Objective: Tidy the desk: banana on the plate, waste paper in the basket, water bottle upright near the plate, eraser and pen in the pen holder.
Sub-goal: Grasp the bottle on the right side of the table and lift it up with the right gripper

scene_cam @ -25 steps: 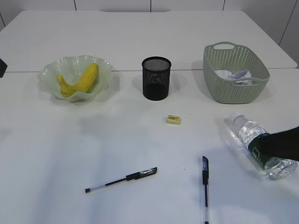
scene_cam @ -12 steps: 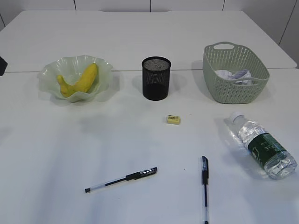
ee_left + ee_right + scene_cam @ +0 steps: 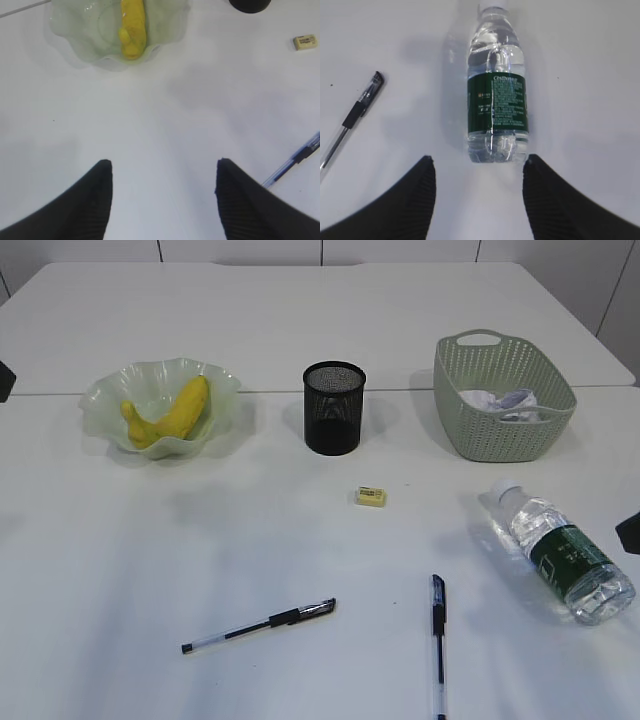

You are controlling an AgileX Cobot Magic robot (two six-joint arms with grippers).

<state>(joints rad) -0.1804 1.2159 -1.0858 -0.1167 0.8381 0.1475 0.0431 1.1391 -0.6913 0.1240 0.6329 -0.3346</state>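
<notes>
1. Water bottle (image 3: 562, 561): clear plastic, white cap, dark green label. It lies on its side on the desk (image 3: 300, 560) at the right, cap pointing toward the basket. In the right wrist view (image 3: 496, 95) its base sits just ahead of the gap between the jaws, touching neither.
2. Right gripper (image 3: 479, 175): jaws spread, holding nothing, above bare desk just short of the bottle's base.
3. Left gripper (image 3: 164, 180): jaws spread wide, empty, over bare desk, well apart from the plate ahead.
4. Banana (image 3: 170, 414): yellow, lying inside the pale green wavy-rimmed plate (image 3: 100, 400) at the far left.
5. Waste paper (image 3: 500, 402): crumpled white, inside the sage-green basket (image 3: 520, 440) at the far right.
6. Pen holder (image 3: 334, 408): black mesh cup, upright, between plate and basket.
7. Eraser (image 3: 371, 496): small yellow block on the desk, near the front of the pen holder.
8. Left pen (image 3: 258, 626): lies slantwise at the near centre.
9. Right pen (image 3: 438, 640): lies almost straight toward the camera, between the left pen and the bottle.
</notes>
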